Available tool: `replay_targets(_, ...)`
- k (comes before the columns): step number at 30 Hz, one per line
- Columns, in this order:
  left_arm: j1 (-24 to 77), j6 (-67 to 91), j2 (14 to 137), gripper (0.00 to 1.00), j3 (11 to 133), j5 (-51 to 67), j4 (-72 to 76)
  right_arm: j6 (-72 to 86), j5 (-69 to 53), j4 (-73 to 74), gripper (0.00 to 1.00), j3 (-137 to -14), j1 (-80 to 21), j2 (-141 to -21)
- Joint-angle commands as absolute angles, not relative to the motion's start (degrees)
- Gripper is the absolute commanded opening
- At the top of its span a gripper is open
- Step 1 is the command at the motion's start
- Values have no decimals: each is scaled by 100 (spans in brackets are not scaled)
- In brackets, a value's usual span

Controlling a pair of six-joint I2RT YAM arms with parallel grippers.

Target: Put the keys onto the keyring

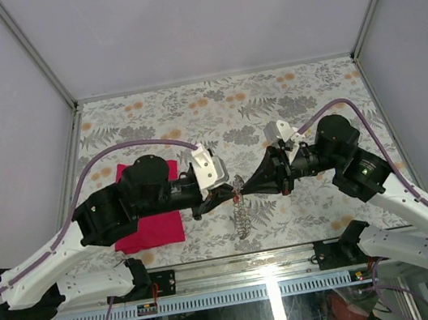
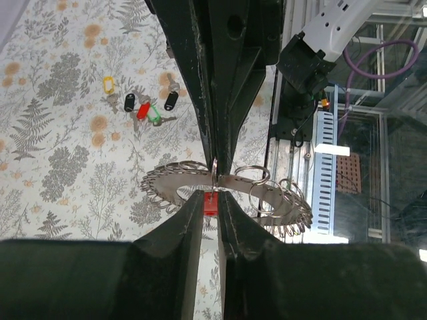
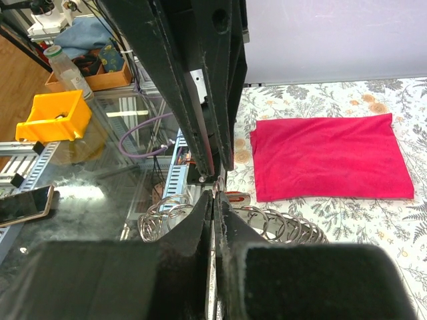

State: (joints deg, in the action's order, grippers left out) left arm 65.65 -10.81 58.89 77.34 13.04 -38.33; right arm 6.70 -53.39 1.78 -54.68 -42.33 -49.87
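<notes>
My two grippers meet tip to tip above the near middle of the table. My left gripper (image 1: 232, 194) (image 2: 211, 197) is shut on a small red-headed key (image 2: 211, 203), which also shows in the right wrist view (image 3: 235, 198). My right gripper (image 1: 244, 193) (image 3: 214, 195) is shut on a thin ring of the keyring (image 2: 267, 200), a silvery band of many wire loops. The band hangs limp below the tips (image 1: 242, 221) and spreads to both sides (image 3: 293, 227). Several loose keys (image 2: 143, 107) with yellow, black, red and green heads lie on the table; the top view hides them.
A magenta cloth (image 1: 155, 223) (image 3: 327, 157) lies flat under my left arm. The table's near edge with a metal rail (image 1: 241, 274) runs just in front of the hanging loops. A yellow bin (image 3: 57, 117) and a phone (image 3: 23, 203) sit off the table.
</notes>
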Motion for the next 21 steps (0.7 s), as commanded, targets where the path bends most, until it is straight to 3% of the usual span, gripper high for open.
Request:
replay_targets(1, 6599, -919, 5701, 15, 7602, 1398, -3122, 853, -5215, -397, 0, -5519, -4271, -4847)
replay_targets(17, 6600, -900, 5556, 17, 7293, 1465, -2795, 1036, -5255, -659, 0, -5611, -4267, -4772)
replay_targets(21, 6596, -911, 5537, 12, 7294, 1478, -2803, 1055, -5275, -664, 0, -5641, -4271, -4773)
